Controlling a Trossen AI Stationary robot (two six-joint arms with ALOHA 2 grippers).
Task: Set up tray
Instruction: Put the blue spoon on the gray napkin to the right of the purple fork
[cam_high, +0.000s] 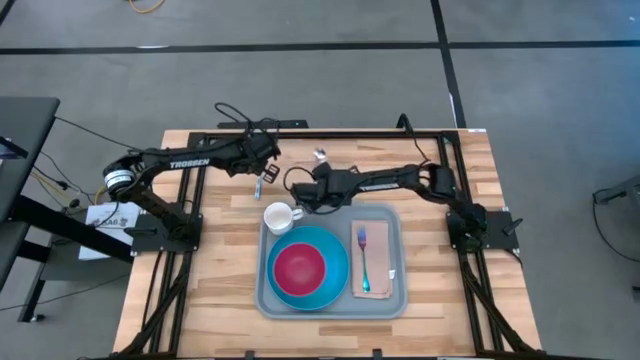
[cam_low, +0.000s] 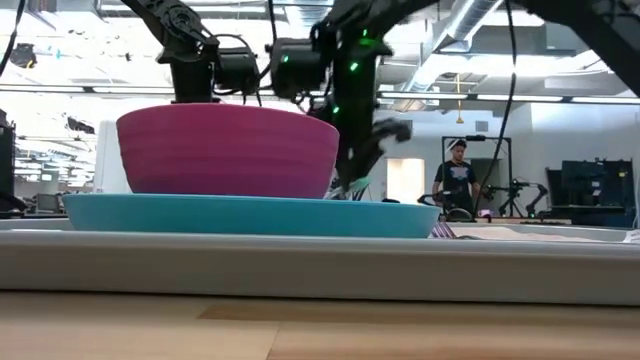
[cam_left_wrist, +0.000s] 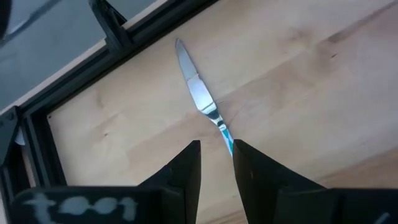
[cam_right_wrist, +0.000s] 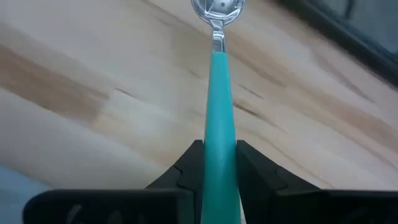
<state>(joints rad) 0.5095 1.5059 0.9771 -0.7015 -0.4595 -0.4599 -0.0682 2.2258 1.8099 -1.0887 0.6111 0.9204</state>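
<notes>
Just beyond the tray's (cam_high: 385, 305) far rim, the right gripper (cam_right_wrist: 216, 163) pinches a teal-handled spoon (cam_right_wrist: 217, 112), handle running back between its fingers.

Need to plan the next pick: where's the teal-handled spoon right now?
The teal-handled metal spoon is clamped in the right claw, held over the bare wooden table; in the high view that claw sits just behind the grey-blue plastic tray, near the white mug.

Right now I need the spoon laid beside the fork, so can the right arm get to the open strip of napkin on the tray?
Probably yes. The right hand, shut on the spoon, is just beyond the tray, and nothing stands between it and the napkin beside the fork.
</notes>
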